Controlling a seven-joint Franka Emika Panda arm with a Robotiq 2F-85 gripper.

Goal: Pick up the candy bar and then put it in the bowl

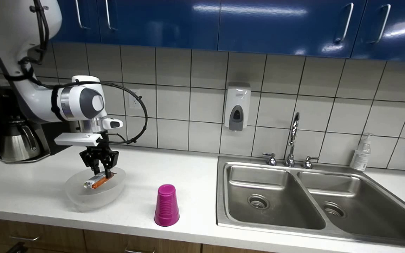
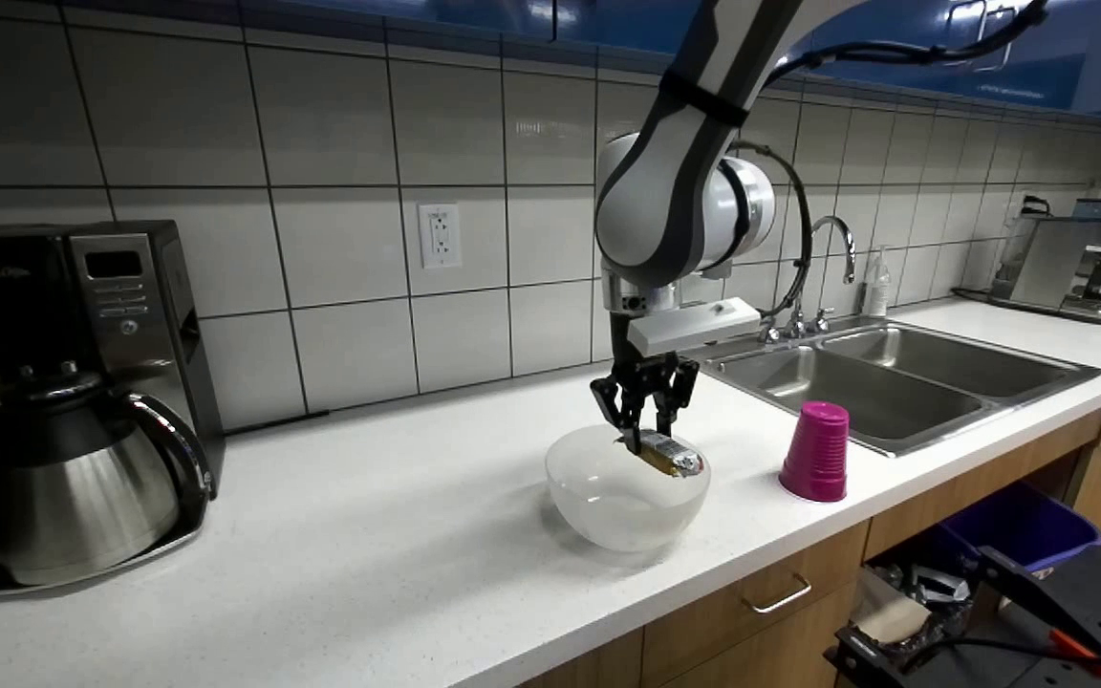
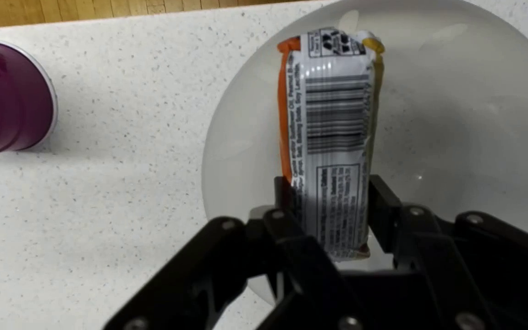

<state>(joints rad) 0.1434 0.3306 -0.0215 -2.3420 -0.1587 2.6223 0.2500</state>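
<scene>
My gripper [image 1: 102, 173] is shut on the candy bar [image 1: 98, 181], an orange-red and silver-white wrapper. In the wrist view the candy bar [image 3: 335, 110] lies between the two fingertips [image 3: 330, 197], barcode side towards the camera, its long part reaching out past them. The clear, whitish bowl [image 1: 93, 200] stands on the counter under the gripper. In both exterior views the bar is held over the bowl's opening, near rim height; the bowl also shows in an exterior view [image 2: 617, 511] and in the wrist view [image 3: 241, 151]. How far the bar is above the bowl's bottom I cannot tell.
A magenta cup [image 1: 167, 205] stands upside down beside the bowl, near the counter's front edge. A metal double sink [image 1: 276, 196] lies beyond the cup. A coffee maker with a steel carafe [image 2: 82, 478] stands on the bowl's other side. A tiled wall [image 2: 455, 325] runs behind.
</scene>
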